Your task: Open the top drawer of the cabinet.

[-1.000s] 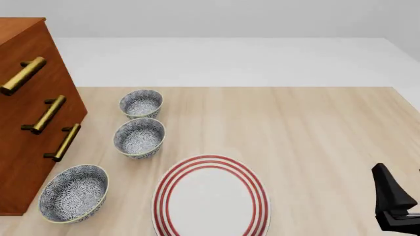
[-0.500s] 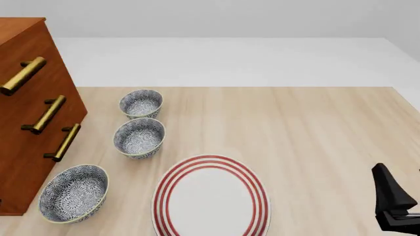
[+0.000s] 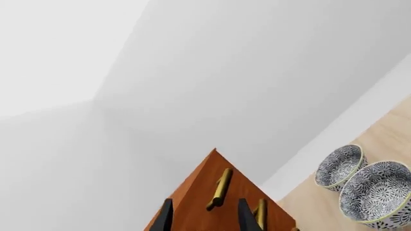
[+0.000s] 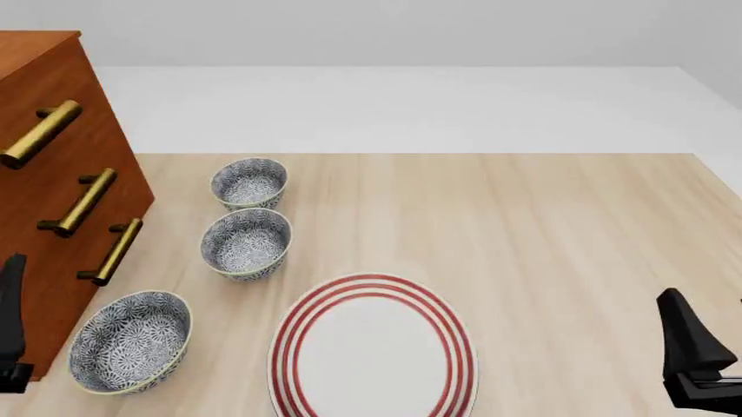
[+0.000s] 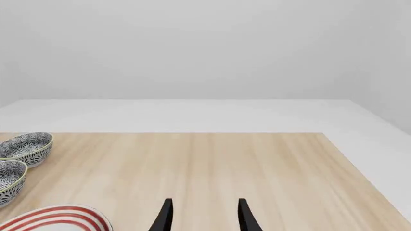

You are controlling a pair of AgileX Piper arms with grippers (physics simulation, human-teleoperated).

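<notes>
Top drawer [image 4: 41,104]: uppermost in the cabinet [image 4: 47,261], front flush, well above and ahead of the left gripper [image 4: 9,326].
Left gripper: fingers parted, empty, aimed at the brass handle [image 3: 219,189].
Right gripper [image 5: 203,214]: fingers parted, empty, far across the table [image 4: 557,226].
Surroundings: three patterned bowls [image 4: 246,241] and a red-ringed plate [image 4: 374,347] lie right of the left gripper, none between it and the drawer.

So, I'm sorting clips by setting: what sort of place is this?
Likely a simulated tabletop test scene, not a real room: a wooden table, a cabinet, patterned bowls and a red-ringed plate amid blank grey surroundings.
</notes>
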